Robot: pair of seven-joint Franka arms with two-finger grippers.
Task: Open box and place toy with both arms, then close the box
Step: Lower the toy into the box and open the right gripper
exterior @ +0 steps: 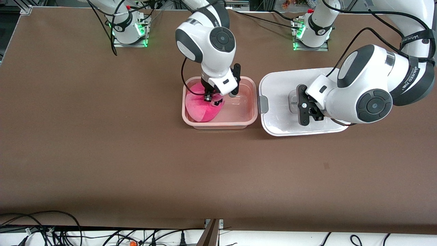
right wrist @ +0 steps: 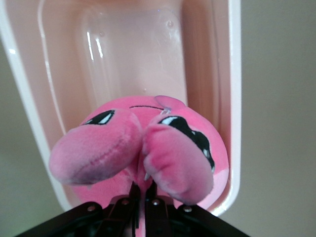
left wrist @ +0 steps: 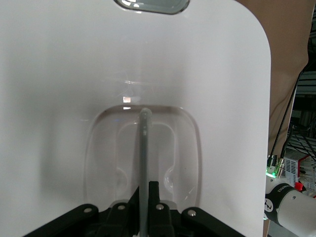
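toy [exterior: 203,105] clenched by right gripper [exterior: 207,98] in box [exterior: 246,102] | released only once settled | left gripper [left wrist: 144,200] clamped on lid handle [left wrist: 143,148]

The open box [exterior: 219,106] has its right-arm end filled by the toy [exterior: 202,106] with the right gripper [exterior: 208,97] on it; the end toward the lid [exterior: 283,119] is bare floor. The lid is held up in the air, in the front view just beside the box, with only a narrow gap between them. The left gripper [exterior: 305,105] is clamped on the lid's handle [left wrist: 144,148], blocking it.
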